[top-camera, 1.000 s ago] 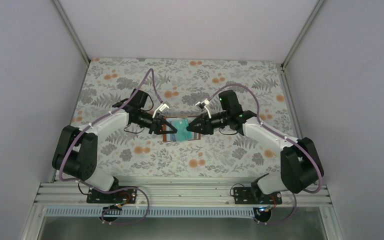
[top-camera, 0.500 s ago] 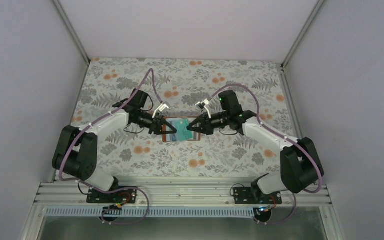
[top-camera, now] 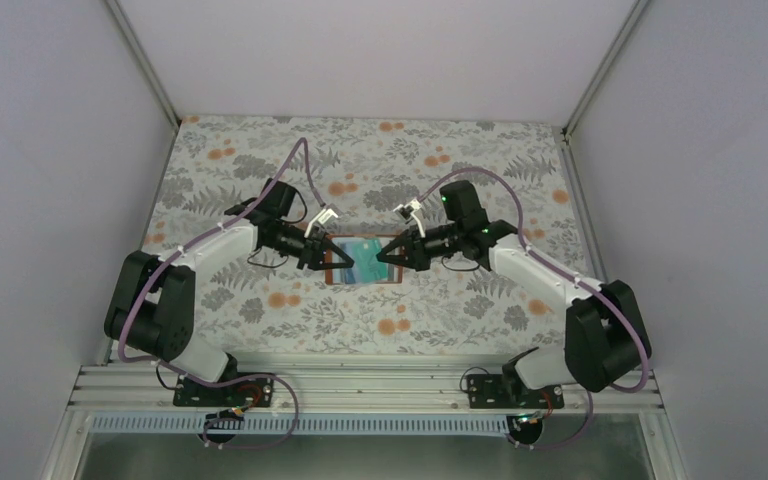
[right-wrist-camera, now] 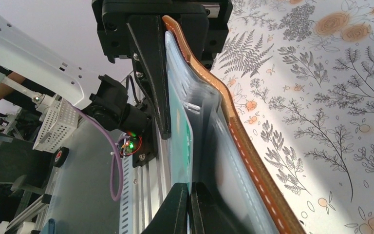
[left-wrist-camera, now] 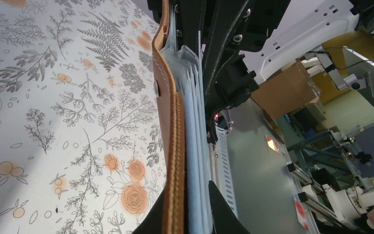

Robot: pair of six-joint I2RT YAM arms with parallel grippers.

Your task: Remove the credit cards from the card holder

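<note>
My left claw was found clamped on the left edge of the card holder. In the left wrist view its two fingers stood one on either side of the brown leather cover and the stacked pale blue-grey pockets, with both pressed between them. My right claw met the holder from the opposite side, facing the left claw across it. Its jaws were drawn nearly together. In the right wrist view the fingers stood to either side of the near edge of the teal-green card, and only that thin edge lay in the slit between them. The rest of this card lay against the inner pockets, with the leather cover curving away behind it. The holder was open and stretched between my two claws over the middle of the floral tablecloth, roughly midway between the arms. Its underside was held clear of the cloth. The remaining cards could not be told apart from the pocket layers, which were seen only edge-on. Both claws were occupied, the left with the holder and the right with the card.
</note>
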